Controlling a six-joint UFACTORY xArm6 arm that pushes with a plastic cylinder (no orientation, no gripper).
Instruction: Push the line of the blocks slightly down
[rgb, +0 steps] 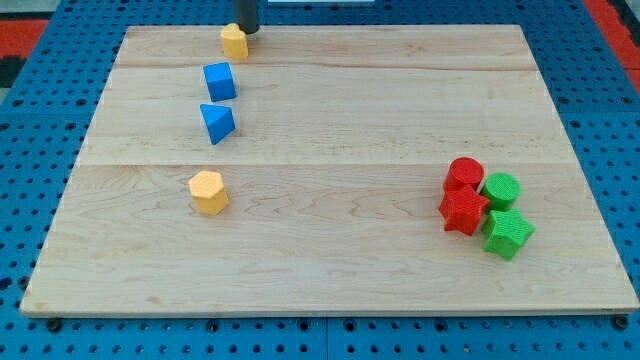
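Camera view: block line (218, 110) running top-to-bottom.

I see two yellow blocks (234, 41) (208, 192), two blue (219, 81) (217, 122), two red (464, 174) (463, 210), two green (500, 189) (507, 233); pale wood desk (330, 110), dark tip (245, 30).

One cam only, set high off the board's (330, 200) near edge, looking down and fwd at an angle. Mid distance: all four corners fit in view w/ blue pegboard (40, 120) around. No 2nd view to overlap.
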